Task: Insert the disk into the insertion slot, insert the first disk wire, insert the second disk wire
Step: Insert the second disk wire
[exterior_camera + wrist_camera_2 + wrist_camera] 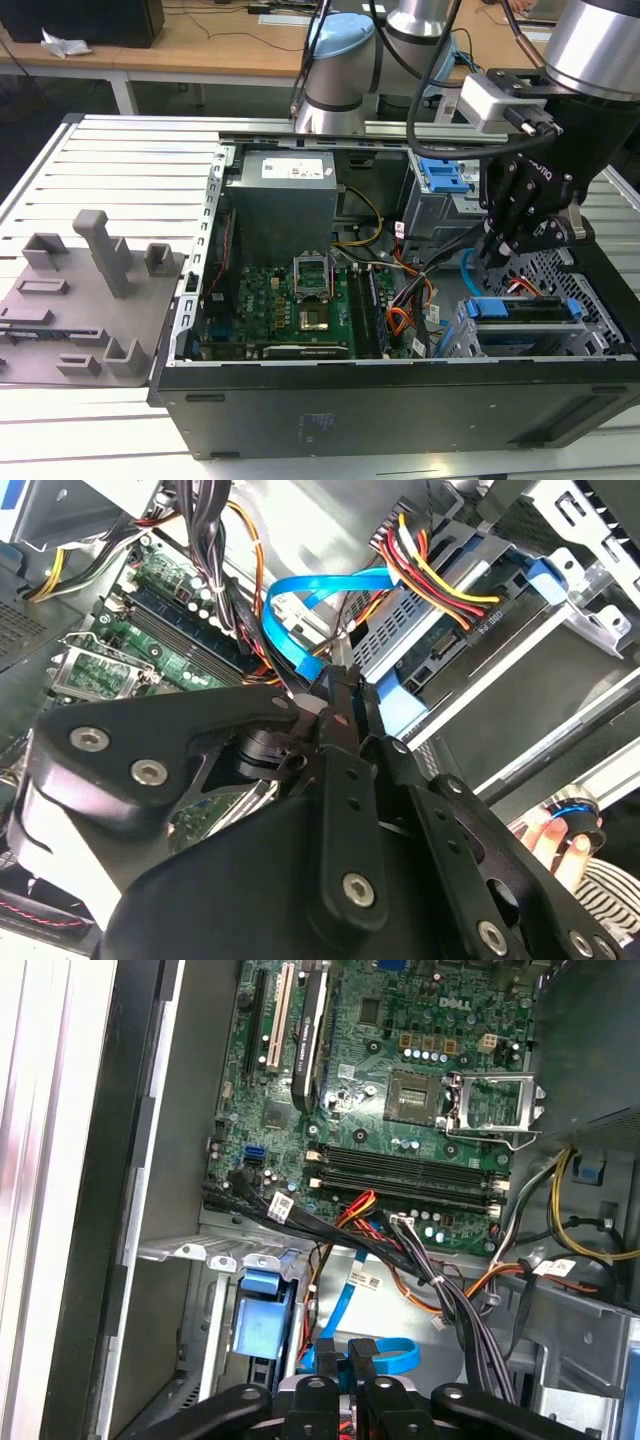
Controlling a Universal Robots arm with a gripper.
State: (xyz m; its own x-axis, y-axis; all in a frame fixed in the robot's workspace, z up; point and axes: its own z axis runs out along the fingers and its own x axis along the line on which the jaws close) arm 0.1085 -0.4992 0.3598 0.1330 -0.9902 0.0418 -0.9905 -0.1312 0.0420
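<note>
Light-blue is the colour that matters here: in the exterior view the second disk wire (467,270) is seen curving just under the gripper (492,250), whose fingers look drawn together on the wire's end. The disk (520,308) is already seated flat in the insertion slot (452,338), with its long axis running across the view. It is found just below the gripper and a bit toward the exterior view's right, so the plug's target is reckoned to lie downward and close by. Both are housed in the open computer case (400,400), with the motherboard (290,300) laid out toward the exterior view's left. In the second wrist view the gripper (345,685) is shown pinched shut on the dark plug end of the second disk wire (330,585), which loops away from the fingers beside the disk (415,630). The first disk wire (440,580), the red, yellow and black bundle, looks to be plugged into the disk's edge already, near the fingertips. A person's hand (545,835) with a striped sleeve (610,890) is caught well apart from the work. In the first wrist view the gripper (345,1365) is seen with the second disk wire (392,1352) clamped between its narrow-set fingers. The motherboard (400,1070) is spread out beyond, and a black cable bundle (440,1280) is draped between the two.
</note>
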